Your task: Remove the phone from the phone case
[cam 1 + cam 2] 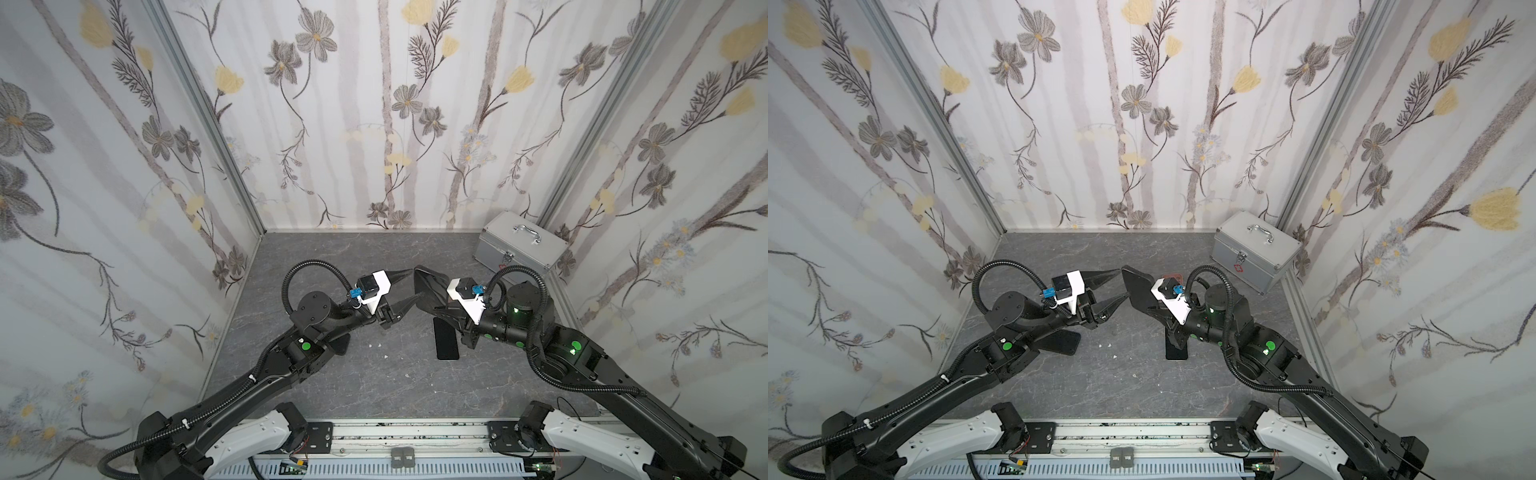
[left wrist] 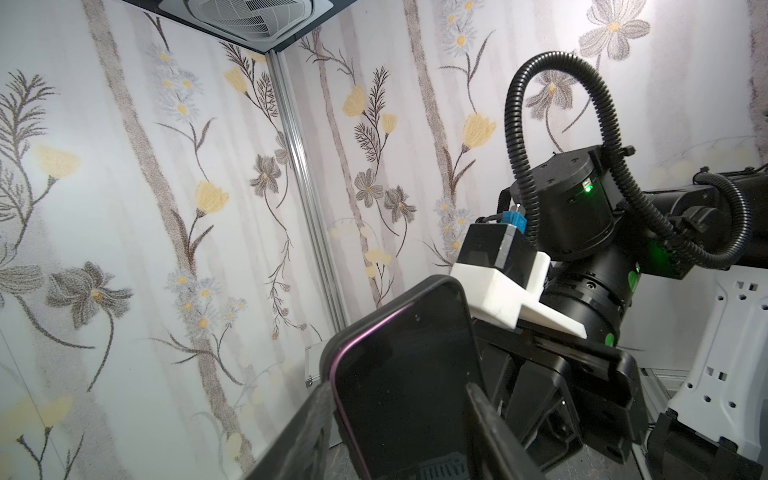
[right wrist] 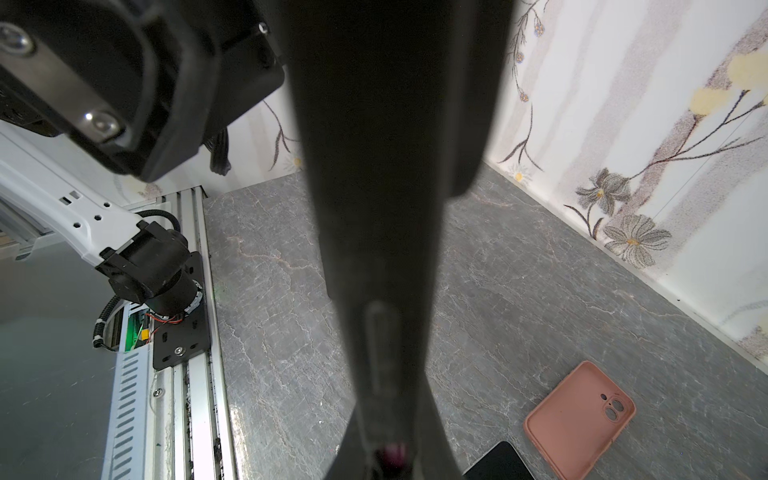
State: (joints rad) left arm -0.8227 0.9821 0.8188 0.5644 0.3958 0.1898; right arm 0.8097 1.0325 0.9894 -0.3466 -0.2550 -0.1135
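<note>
Phone [image 2: 407,382] in black phone case [image 1: 432,286], held aloft mid-table, long axis slanting upward toward back wall [image 1: 374,124], screen toward left gripper [image 1: 414,284]. Right gripper [image 1: 445,309] clamped on phone case; left jaws parted, flanking phone. Red cross mark on silver box [image 1: 1254,249].

Both top views high, facing down over table [image 1: 316,257]; wrist views close on phone [image 2: 407,395].

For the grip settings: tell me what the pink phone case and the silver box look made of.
Pink phone case: probably soft silicone or rubber, matte; no glare, rounded edges. Silver box: likely aluminium panels, dull brushed sheen, with a shinier chrome-like handle.
</note>
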